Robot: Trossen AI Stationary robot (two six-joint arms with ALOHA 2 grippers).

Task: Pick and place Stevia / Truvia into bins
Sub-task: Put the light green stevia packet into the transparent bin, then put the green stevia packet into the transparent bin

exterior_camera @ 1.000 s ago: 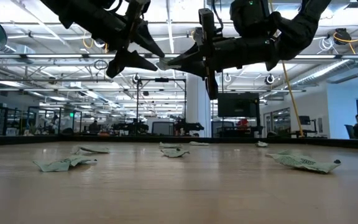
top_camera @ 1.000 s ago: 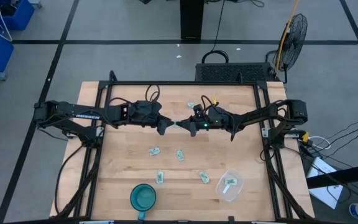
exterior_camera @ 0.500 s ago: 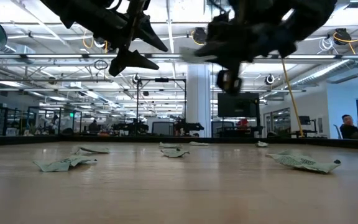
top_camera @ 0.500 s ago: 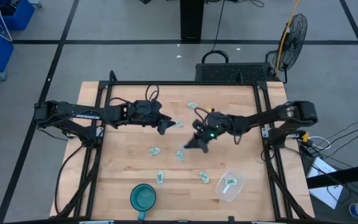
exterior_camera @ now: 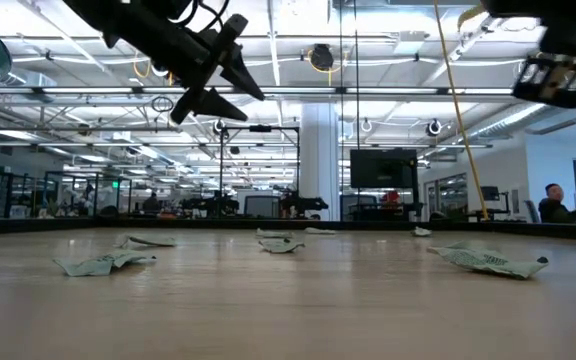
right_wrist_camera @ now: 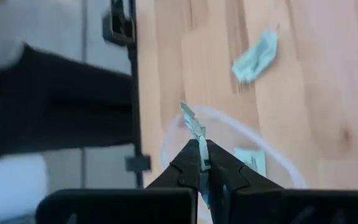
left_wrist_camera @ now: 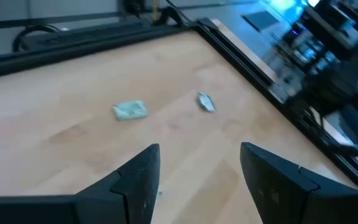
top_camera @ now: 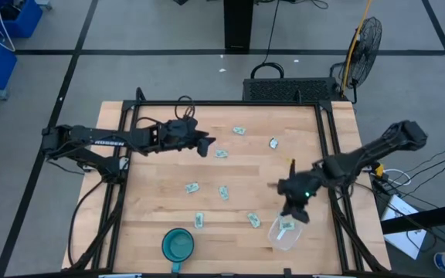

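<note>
So right gripper is pinching a Stevia sachet above the clear bin; left gripper hangs open, holding nothing.

The high view looks straight down on the tabletop; the low view skims it level; both wrist views look down close.
</note>
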